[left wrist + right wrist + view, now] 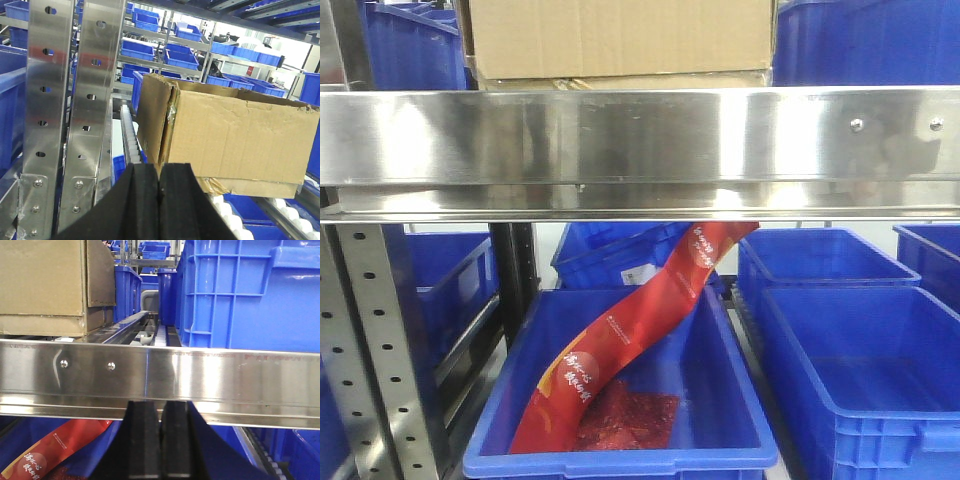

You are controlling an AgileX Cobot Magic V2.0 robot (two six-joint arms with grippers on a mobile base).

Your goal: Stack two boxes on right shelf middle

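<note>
Two brown cardboard boxes stacked on the steel shelf [640, 135]: tall box [620, 35] on top, creased and dented at one corner, resting on a flatter box [625, 80], only a thin edge showing. Set behind the shelf's broad, shiny front beam, over white rollers.

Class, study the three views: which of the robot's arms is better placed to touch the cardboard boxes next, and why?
Probably the left. Its shut pincer sits at shelf height, facing the upper box with nothing between. The right pincer, also shut, sits below the shelf beam, which stands between it and the boxes.
</note>
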